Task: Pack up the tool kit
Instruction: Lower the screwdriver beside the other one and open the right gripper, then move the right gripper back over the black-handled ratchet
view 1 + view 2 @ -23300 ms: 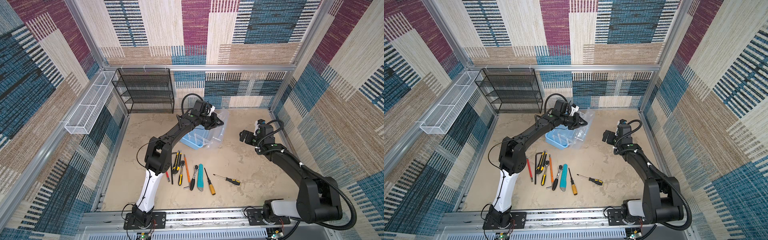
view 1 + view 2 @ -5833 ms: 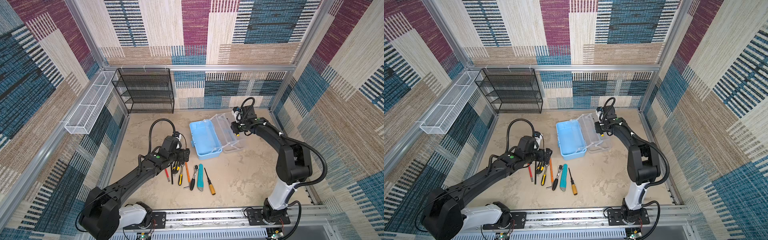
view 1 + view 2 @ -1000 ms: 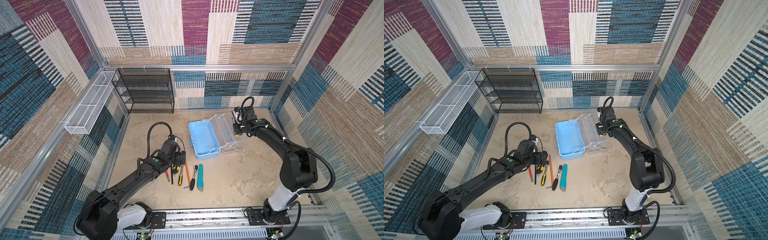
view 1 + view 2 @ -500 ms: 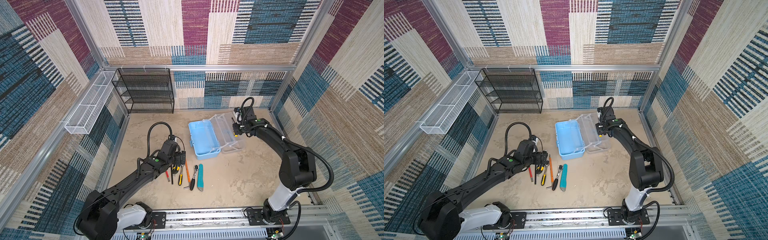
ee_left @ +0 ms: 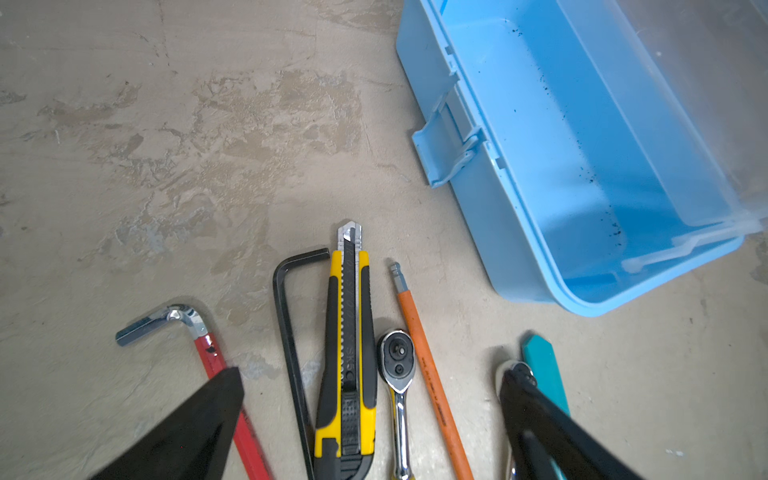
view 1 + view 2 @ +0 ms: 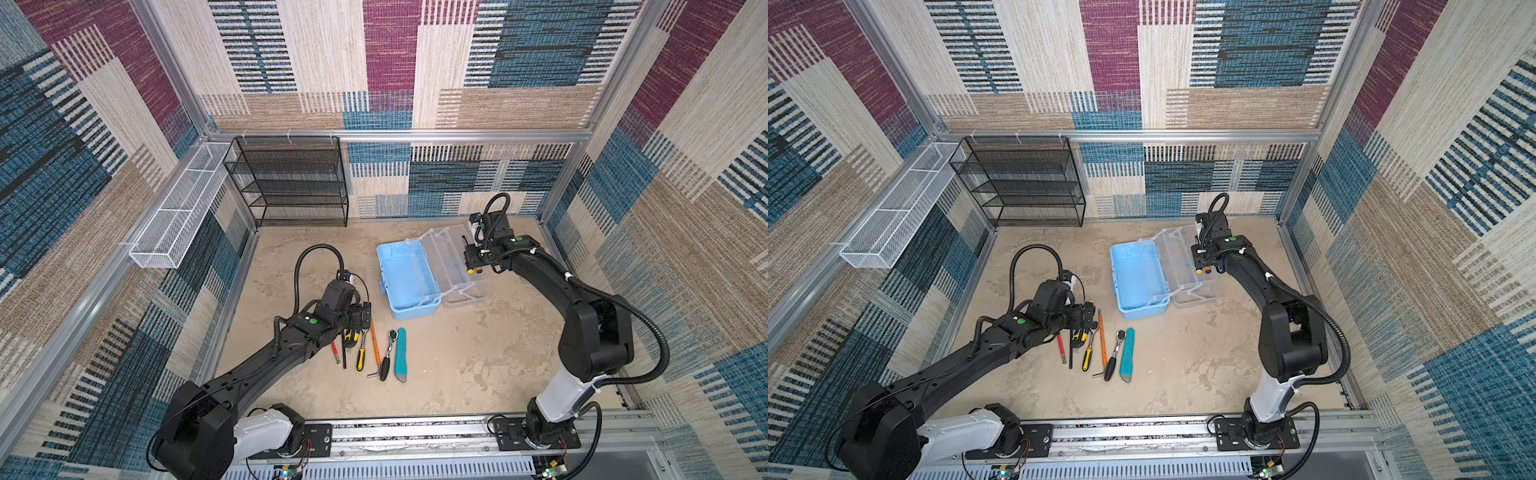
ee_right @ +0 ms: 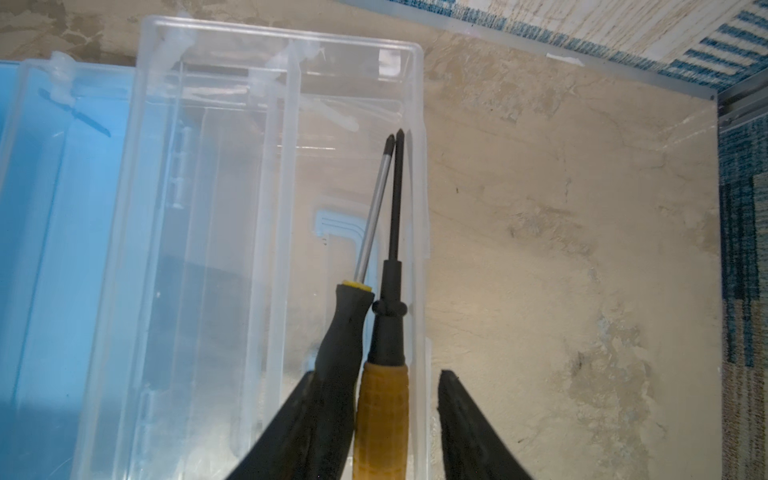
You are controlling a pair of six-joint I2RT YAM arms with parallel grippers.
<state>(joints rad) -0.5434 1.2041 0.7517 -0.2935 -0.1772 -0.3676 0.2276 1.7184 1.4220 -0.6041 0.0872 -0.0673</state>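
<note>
Orange-handled screwdriver (image 7: 382, 407) is gone from the tool row (image 6: 360, 359). It now lies beside the black-handled screwdriver (image 7: 340, 332) in the clear half (image 7: 216, 249) of the toolbox (image 6: 415, 312) (lid or tray, can't tell through the plastic), and the right gripper (image 7: 378, 374) has its jaws parted with daylight beside the handle, so likely a release. Left gripper (image 5: 370, 372) hangs spread wide over the yellow utility knife (image 5: 347, 353), not touching, so most of the packing remains.

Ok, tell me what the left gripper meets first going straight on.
Probably the yellow-and-black utility knife, or the chrome ratchet beside it: both lie straight ahead of the open left gripper, though depth is unclear.
</note>
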